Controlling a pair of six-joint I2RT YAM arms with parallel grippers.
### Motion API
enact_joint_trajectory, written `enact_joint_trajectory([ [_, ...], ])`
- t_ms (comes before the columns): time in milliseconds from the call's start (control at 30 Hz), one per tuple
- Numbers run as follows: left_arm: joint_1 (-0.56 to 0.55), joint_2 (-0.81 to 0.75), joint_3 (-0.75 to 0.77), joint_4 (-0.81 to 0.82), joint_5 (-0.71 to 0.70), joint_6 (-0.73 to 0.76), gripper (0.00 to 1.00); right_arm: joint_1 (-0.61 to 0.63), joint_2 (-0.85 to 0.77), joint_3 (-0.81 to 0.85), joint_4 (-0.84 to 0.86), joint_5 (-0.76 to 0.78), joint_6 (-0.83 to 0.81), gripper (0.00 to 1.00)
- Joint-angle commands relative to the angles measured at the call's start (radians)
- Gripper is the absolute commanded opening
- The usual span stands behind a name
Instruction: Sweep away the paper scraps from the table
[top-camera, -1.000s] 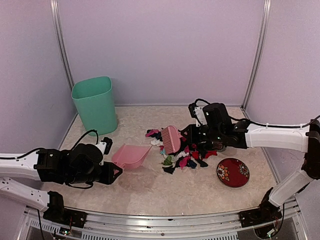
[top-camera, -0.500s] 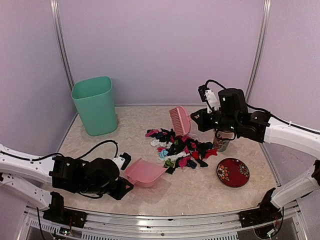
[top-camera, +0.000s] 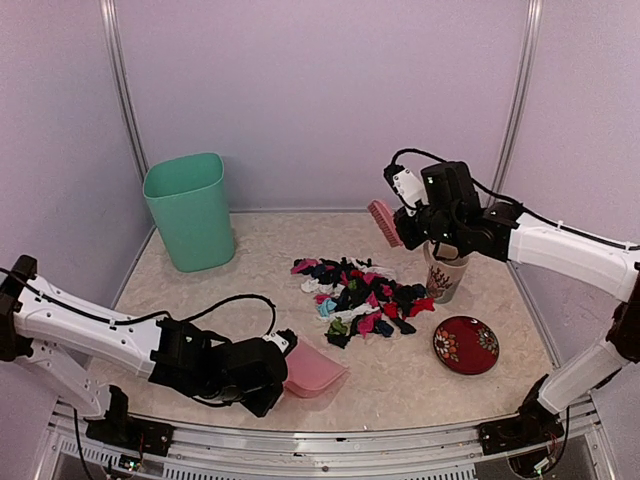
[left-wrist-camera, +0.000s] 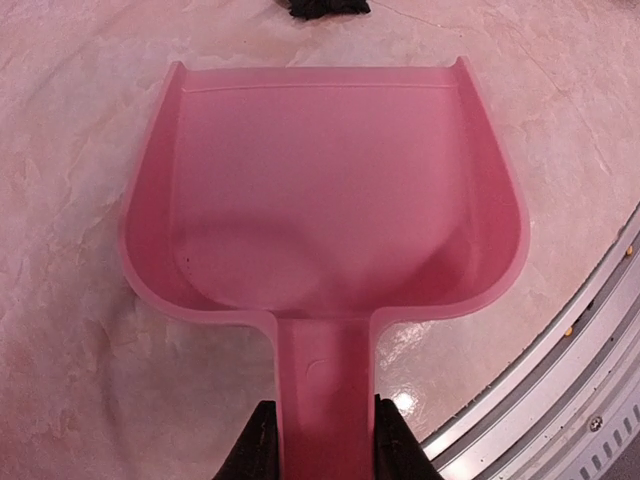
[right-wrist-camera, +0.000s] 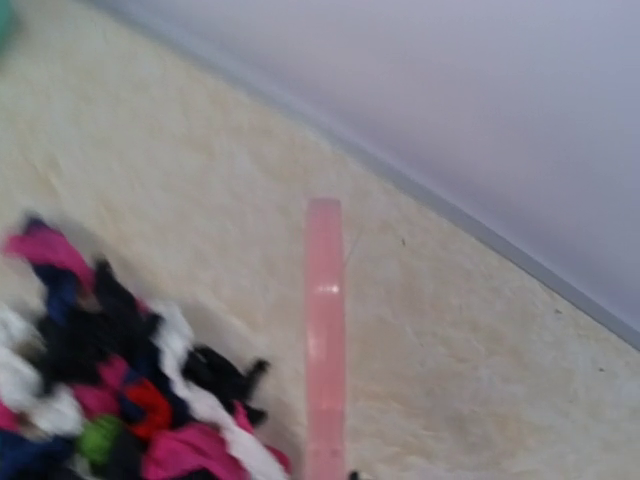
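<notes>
The paper scraps (top-camera: 362, 296) lie in a pile of black, magenta, red, white and green bits at the middle of the table (top-camera: 400, 375); they also show in the right wrist view (right-wrist-camera: 110, 400). My left gripper (top-camera: 275, 375) is shut on the handle of the pink dustpan (top-camera: 312, 368), which rests on the table near the front edge; in the left wrist view its scoop (left-wrist-camera: 320, 190) is empty. My right gripper (top-camera: 412, 222) is shut on the pink brush (top-camera: 383, 222) and holds it raised above the pile's far side. The brush shows edge-on in the right wrist view (right-wrist-camera: 324, 340).
A green bin (top-camera: 190, 210) stands at the back left. A patterned cup (top-camera: 443, 275) stands right of the pile, below my right arm. A red patterned plate (top-camera: 466, 345) lies at the front right. The metal rail (left-wrist-camera: 560, 370) runs close in front of the dustpan.
My left gripper has carried the dustpan right and toward the front edge. My right gripper has lifted the brush off the pile and drawn it up and back to the right.
</notes>
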Motion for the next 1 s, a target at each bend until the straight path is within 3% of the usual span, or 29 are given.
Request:
enact_joint_trajectory([
  [0, 0.016, 0.045, 0.063, -0.021, -0.012, 0.036, 0.00, -0.025, 0.118, 0.061, -0.015, 0.018, -0.182, 0.00],
  [300, 0.071, 0.141, 0.133, -0.033, -0.019, 0.039, 0.00, -0.035, 0.286, 0.092, 0.018, -0.094, -0.367, 0.00],
  [633, 0.150, 0.239, 0.178, 0.038, -0.005, 0.083, 0.00, -0.022, 0.285, 0.022, -0.013, -0.306, -0.295, 0.00],
  [967, 0.200, 0.327, 0.201, 0.129, -0.014, 0.115, 0.00, 0.081, 0.214, -0.068, -0.038, -0.429, -0.184, 0.00],
])
